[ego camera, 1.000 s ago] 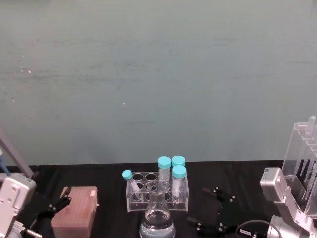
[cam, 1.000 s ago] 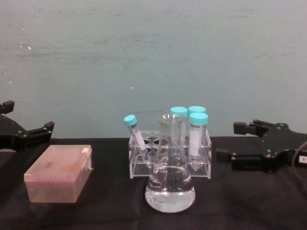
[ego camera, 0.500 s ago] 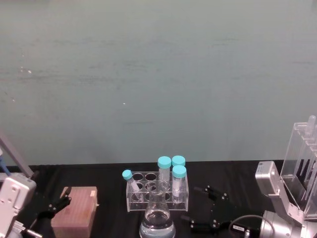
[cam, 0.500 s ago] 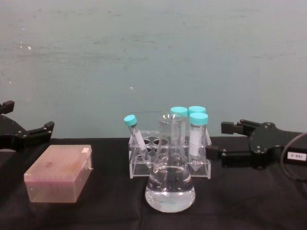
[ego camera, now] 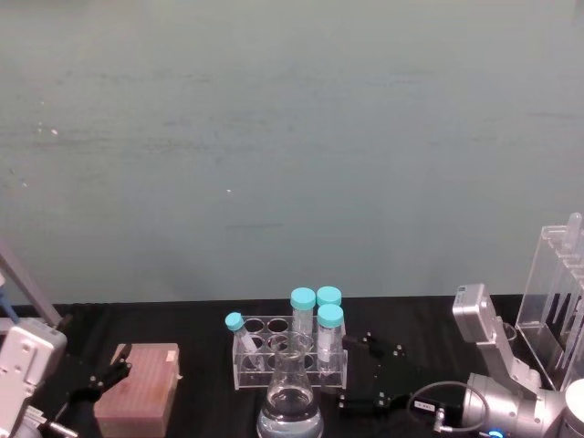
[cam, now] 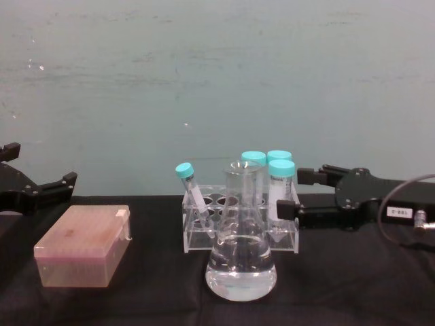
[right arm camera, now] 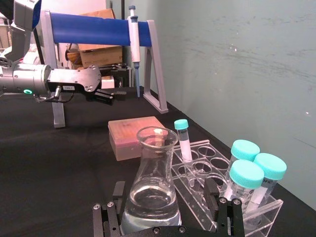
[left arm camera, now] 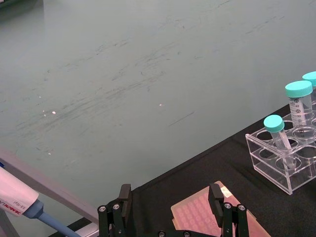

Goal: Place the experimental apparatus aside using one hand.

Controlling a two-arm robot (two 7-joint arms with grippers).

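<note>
Conical flask (cam: 241, 252) upright, neck up (clear liquid inside); right hand (cam: 293, 194), spread, reaches level beside the tube rack (cam: 197, 234); left hand (cam: 41, 164) idles, spread

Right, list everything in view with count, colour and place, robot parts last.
clear glass conical flask: 1, holding clear liquid, front centre of table
clear acrylic eight-hole tube rack: 1, just behind the flask
teal-capped plastic tubes: 4, in that rack, three upright, one tilted
pink rectangular tip box: 1, left of the rack
tall clear acrylic rack: 1, far right
pipette: 1, white and blue, hanging on blue-barred stand, left side
black table cover: 1, under everything
left end effector: black, open, far left
right end effector: black, open, beside the eight-hole rack's right end
</note>
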